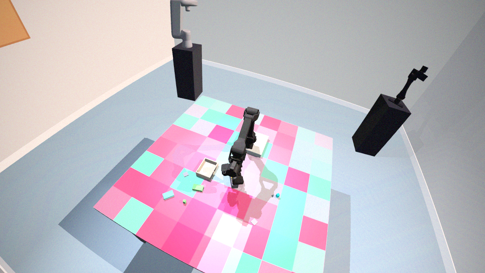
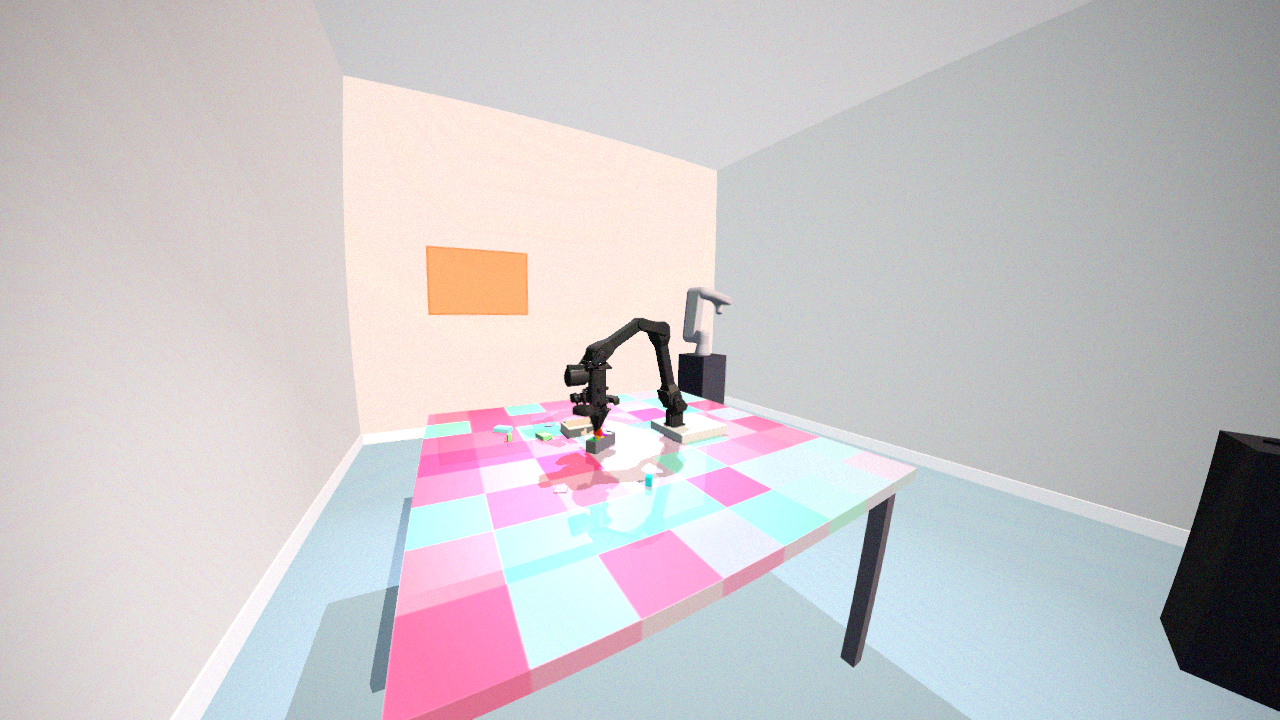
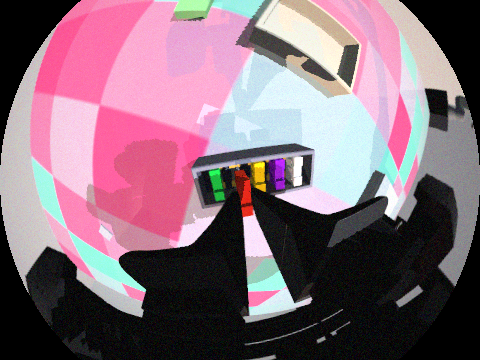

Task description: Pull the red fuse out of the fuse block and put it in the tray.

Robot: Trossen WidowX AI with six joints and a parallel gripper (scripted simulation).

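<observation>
My gripper (image 2: 598,427) (image 3: 244,195) is shut on the red fuse (image 2: 598,434) (image 3: 243,181), holding it upright over the dark grey fuse block (image 1: 234,185) (image 2: 598,445) (image 3: 255,151). The red fuse sits higher than the others and overlaps the block's near wall in the wrist view; I cannot tell how far its lower end clears the block. The green fuse (image 3: 216,184), yellow fuse (image 3: 259,175), purple fuse (image 3: 277,175) and white fuse (image 3: 298,171) stand in their slots. The beige tray (image 1: 204,175) (image 2: 574,430) (image 3: 285,54) is beside the block. The fingertips are hidden in the top view.
A light green block (image 1: 197,188) (image 2: 543,436) (image 3: 194,8), a light blue block (image 1: 168,195) and a small green cube (image 1: 184,201) lie beyond the tray. A cyan cylinder (image 1: 277,195) (image 2: 648,480) stands on the block's other side. A flat white piece (image 1: 254,221) lies near it.
</observation>
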